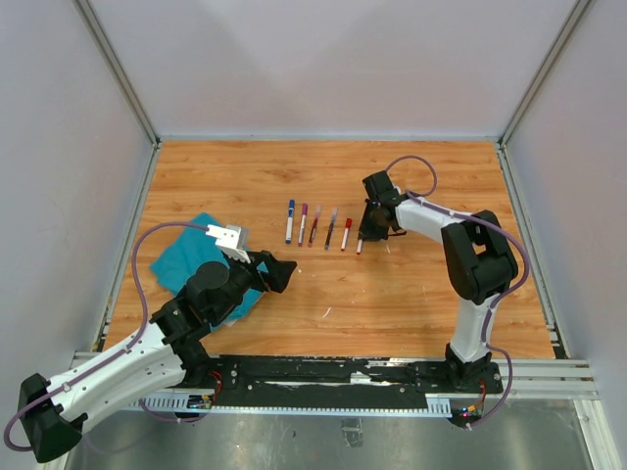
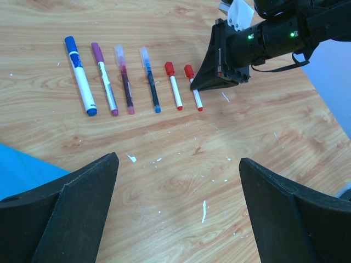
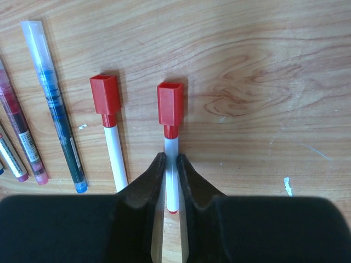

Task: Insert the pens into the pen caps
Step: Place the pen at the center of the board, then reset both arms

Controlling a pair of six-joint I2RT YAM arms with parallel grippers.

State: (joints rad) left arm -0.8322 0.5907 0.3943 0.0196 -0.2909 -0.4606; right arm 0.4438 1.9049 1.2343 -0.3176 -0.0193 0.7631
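Observation:
Several pens lie in a row on the wooden table, each with a cap on its far end. From the left they are a blue pen (image 2: pixel 80 75), a purple pen (image 2: pixel 104 79), two clear-capped pens (image 2: pixel 125 79) and two white pens with red caps. My right gripper (image 3: pixel 171 159) is shut on the white barrel of the rightmost pen (image 3: pixel 171 181), just below its red cap (image 3: pixel 170 103). That pen rests on the wood. The other red-capped pen (image 3: pixel 115 153) lies just to its left. My left gripper (image 2: pixel 178 160) hangs wide open over bare wood, nearer than the row.
A teal cloth (image 1: pixel 201 259) lies at the left under the left arm. The right arm (image 1: pixel 470 255) reaches in from the right side. Small white flecks (image 2: pixel 204 211) dot the wood. White walls enclose the table on three sides.

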